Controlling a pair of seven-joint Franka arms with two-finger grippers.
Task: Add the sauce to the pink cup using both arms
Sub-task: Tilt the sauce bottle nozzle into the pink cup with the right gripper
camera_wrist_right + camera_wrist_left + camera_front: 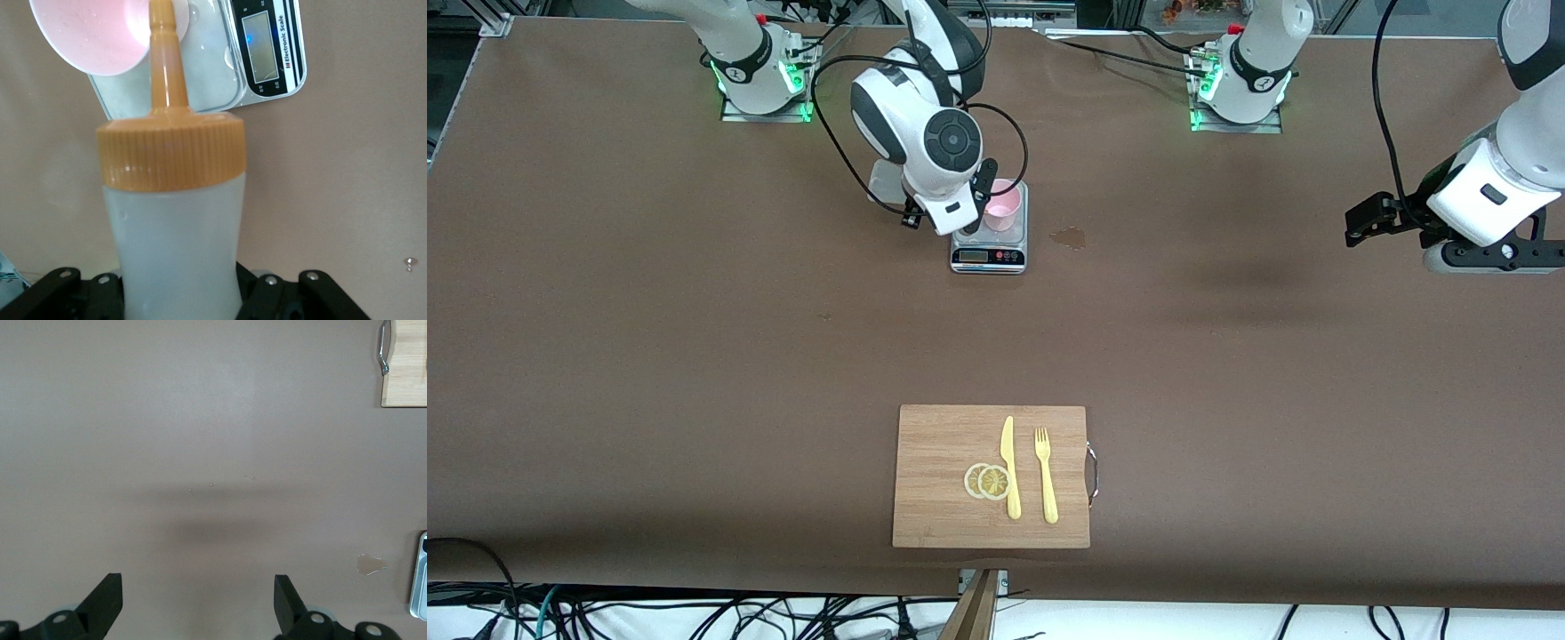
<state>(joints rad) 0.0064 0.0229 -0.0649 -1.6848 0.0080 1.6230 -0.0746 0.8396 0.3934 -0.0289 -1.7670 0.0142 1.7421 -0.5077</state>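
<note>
You see a pale pink cup (93, 37), translucent whitish squeeze bottle (175, 247) with ribbed orange nozzle cap (170, 150), silver-and-black kitchen scale (989, 253), brown table (694, 356), tan cutting board (943, 471), yellow knife (1010, 467) and fork (1046, 476).

The only readable print is "Electronic Scale", running beside the display on the kitchen scale (270, 50) in the upper part of the right wrist view. Its display appears blank, though glare may hide digits.
</note>
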